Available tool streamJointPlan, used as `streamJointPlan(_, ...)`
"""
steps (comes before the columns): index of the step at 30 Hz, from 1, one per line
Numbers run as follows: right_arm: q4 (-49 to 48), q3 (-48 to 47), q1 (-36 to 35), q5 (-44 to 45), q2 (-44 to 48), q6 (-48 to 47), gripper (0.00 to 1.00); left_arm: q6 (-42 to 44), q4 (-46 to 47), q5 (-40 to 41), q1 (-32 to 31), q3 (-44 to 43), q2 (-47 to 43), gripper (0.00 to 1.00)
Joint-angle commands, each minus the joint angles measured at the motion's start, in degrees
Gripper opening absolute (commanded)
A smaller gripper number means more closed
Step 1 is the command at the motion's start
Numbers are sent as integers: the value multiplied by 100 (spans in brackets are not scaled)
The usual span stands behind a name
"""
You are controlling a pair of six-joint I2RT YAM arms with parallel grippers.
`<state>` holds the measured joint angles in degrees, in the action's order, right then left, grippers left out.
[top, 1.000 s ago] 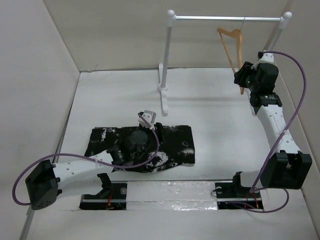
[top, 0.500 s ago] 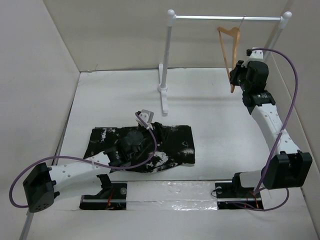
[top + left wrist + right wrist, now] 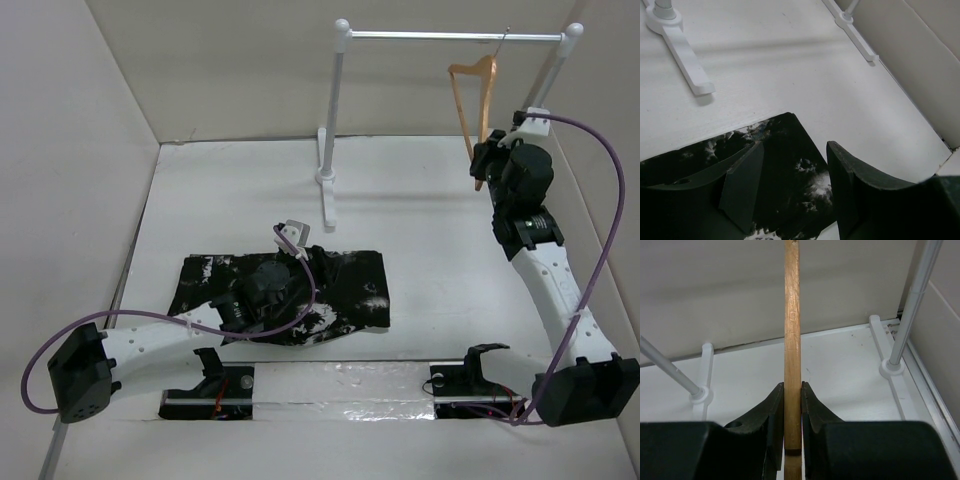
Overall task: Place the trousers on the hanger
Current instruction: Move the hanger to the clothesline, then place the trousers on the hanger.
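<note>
**Right pincer clamped on hanger at the rack; left pincer open over trousers**

Hanger [image 3: 792, 340]: wooden, one bar pinched between the two fingers of the right pincer [image 3: 792, 390]. In the right wrist view the bar runs straight up from the jaws, a pad pressed on each side, no gap. The rest of the frame rises above and a little to the left of the pincer in the top view, tilted. Its thin hook is up at the rail of the rack [image 3: 450, 37]; cannot tell if it sits on the rail. The right pincer is high off the table [image 3: 420, 220], at the far right corner, close to the side wall [image 3: 600, 90].

Trousers [image 3: 345, 285]: black with white splatter, lying flat in a folded patch on the table, directly under the left pincer [image 3: 796, 150]. Jaws moderately apart, nothing gripped, fabric showing in the gap between the fingers. The fingertips do not touch the cloth. The fabric edge and corner lie just beyond the tips, bare table past that. The feet of the rack stand further out ahead of this pincer.

Hanger and trousers are well apart, one at each pincer.
</note>
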<state>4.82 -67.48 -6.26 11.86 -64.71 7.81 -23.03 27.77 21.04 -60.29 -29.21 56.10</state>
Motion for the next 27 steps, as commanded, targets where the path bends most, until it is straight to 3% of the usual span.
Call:
streamJointPlan(1, -596, 410, -120, 238, 256, 141, 0, -9, 273, 23, 18, 12, -37, 51)
streamJointPlan(9, -658, 1307, -463, 395, 1275, 326, 0, 35, 264, 85, 18, -14, 33, 55)
streamJointPlan(16, 229, 2361, -1682, 817, 2023, 896, 0, 44, 151, 76, 18, -233, 470, 63)
streamJointPlan(21, 414, 3371, -2676, 1467, 2296, 1625, 0, -211, -333, -424, 18, -1453, 1130, 66)
streamJointPlan(27, 599, 3777, -3495, 1907, 2270, 2214, 0, -246, -895, -530, 18, -3220, 2483, 72)
